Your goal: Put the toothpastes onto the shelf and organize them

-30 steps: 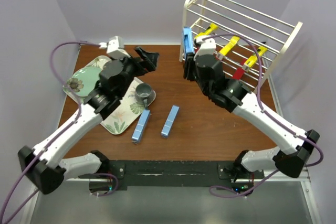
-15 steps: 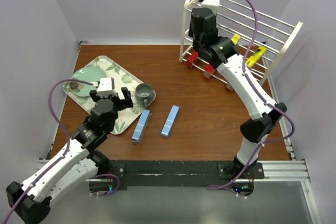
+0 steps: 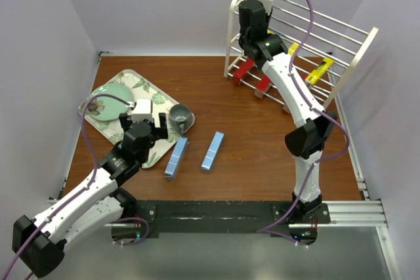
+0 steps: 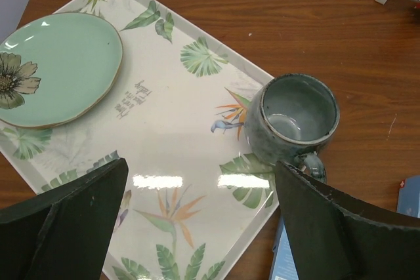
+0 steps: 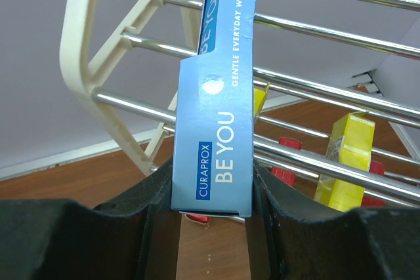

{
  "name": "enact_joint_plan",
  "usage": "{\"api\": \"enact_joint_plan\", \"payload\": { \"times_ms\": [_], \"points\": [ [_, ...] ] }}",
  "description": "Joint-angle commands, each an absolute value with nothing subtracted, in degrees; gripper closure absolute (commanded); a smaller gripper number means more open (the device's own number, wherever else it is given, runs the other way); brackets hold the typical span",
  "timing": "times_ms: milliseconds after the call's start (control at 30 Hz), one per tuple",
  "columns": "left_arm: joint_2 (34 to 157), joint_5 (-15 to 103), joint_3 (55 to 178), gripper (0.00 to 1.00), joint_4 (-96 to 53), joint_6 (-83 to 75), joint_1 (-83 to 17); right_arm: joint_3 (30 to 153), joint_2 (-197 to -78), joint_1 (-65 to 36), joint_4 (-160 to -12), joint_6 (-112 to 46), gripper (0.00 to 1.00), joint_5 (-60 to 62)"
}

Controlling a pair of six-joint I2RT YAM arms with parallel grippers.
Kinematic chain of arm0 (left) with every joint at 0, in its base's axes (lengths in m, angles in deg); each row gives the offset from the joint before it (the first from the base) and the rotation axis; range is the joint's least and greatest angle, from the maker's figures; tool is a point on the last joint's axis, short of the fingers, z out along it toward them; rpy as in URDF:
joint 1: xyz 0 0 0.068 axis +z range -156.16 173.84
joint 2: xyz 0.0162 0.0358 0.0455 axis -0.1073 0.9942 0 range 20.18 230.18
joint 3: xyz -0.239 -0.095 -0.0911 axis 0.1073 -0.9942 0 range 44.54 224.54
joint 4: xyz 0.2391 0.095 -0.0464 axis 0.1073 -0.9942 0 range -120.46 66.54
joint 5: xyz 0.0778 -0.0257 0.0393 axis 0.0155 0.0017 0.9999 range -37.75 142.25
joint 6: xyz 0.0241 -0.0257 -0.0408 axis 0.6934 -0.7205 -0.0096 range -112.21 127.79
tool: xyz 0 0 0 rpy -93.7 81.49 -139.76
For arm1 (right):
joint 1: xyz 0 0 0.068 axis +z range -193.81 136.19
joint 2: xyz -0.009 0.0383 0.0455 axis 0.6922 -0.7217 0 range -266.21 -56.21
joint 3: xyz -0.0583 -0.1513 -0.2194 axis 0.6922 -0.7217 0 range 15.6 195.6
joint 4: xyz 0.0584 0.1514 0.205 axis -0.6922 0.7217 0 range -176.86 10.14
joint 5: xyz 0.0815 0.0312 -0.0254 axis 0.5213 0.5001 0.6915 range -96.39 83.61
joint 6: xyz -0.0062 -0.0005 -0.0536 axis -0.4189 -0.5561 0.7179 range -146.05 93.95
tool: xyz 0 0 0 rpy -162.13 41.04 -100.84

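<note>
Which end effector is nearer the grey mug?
Left. The left end effector hangs open over the tray just beside the mug; the right end effector is far off at the shelf, shut on a blue toothpaste.

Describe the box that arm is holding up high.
Find the cream-white shelf at the table's far right; the right gripper holds a light blue box printed BE YOU up by its top tier. Resting on the shelf are red boxes and yellow boxes; the two other blue ones lie flat on the table.
</note>
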State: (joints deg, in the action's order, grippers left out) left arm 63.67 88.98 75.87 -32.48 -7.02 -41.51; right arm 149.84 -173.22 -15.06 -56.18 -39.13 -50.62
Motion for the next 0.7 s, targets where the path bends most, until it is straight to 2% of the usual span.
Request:
{"api": "enact_joint_plan", "payload": {
  "times_ms": [0, 133, 200, 600, 667],
  "points": [
    [62.8, 89.5, 76.7, 0.0, -29.4, -5.5, -41.4, 154.4, -172.4, -15.6, -61.3, -40.2, 0.79, -52.2],
    [63.4, 88.8, 77.0, 0.01, -29.5, -5.6, -41.4, 154.7, -173.5, -16.0, -61.4, -40.8, 0.72, -51.8],
    [63.7, 88.9, 77.0, 0.01, -29.5, -5.6, -41.4, 154.6, -173.7, -16.4, -61.5, -41.2, 0.64, -51.6],
    [63.7, 88.4, 77.1, 0.01, -29.6, -5.7, -41.4, 155.7, -175.4, -16.7, -60.5, -42.5, 0.6, -51.4],
    [63.7, 88.4, 77.1, 0.01, -29.7, -5.7, -41.3, 155.9, -175.6, -16.7, -60.2, -42.5, 0.54, -51.4]
  ]
}}
